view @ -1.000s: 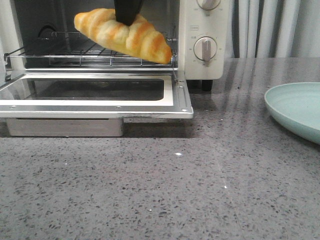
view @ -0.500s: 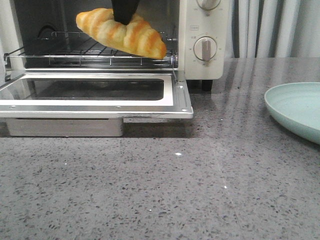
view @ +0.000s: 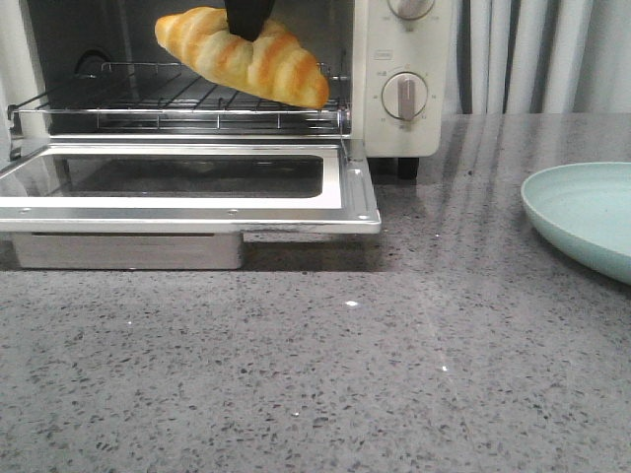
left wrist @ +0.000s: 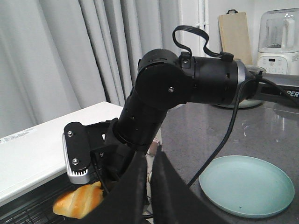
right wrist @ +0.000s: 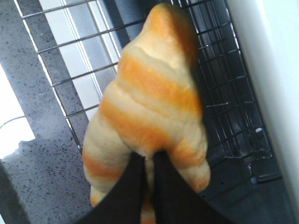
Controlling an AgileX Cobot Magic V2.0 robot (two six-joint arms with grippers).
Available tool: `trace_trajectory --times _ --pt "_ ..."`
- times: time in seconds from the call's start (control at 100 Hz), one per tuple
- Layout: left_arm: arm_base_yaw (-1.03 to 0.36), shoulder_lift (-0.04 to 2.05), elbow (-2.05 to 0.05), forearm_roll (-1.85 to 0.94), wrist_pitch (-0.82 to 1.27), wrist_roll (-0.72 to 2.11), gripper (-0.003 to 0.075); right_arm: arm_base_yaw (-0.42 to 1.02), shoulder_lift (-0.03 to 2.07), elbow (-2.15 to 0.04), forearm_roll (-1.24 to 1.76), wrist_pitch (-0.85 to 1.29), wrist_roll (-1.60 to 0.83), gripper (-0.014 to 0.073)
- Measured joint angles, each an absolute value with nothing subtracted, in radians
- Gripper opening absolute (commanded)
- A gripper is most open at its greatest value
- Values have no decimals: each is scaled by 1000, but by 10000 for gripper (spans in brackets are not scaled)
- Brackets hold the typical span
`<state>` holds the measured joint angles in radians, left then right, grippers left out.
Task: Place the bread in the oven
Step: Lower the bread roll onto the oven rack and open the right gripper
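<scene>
Grey speckled counter, open oven [view: 394, 128]: bread [view: 242, 57] carried over the rack.
Right gripper [right wrist: 147, 161], nearly closed, pinches bread mid-body above the wire rack [view: 187, 99]; lower tip, tilted toward the dials, could snag the rack's edge; thin grip risks slipping.

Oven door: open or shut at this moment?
Open. The oven door lies folded down flat, wire rack exposed, with the bread held above it by the right gripper.
</scene>
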<state>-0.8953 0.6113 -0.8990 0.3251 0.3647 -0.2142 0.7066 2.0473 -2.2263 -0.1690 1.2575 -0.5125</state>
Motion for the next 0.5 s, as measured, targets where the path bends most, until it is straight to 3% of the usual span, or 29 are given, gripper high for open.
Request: trace_trajectory --times 0.19,0.26,0.5 --pt "-895 611 -899 325 365 -214 -20 707 2047 -2226 -173 1258 -496 367" --pt "-895 611 -899 325 365 -214 -20 707 2047 -2226 -175 1258 -491 406" --pt "-895 611 -899 325 365 -214 -20 710 2047 -2226 -169 1268 -477 405"
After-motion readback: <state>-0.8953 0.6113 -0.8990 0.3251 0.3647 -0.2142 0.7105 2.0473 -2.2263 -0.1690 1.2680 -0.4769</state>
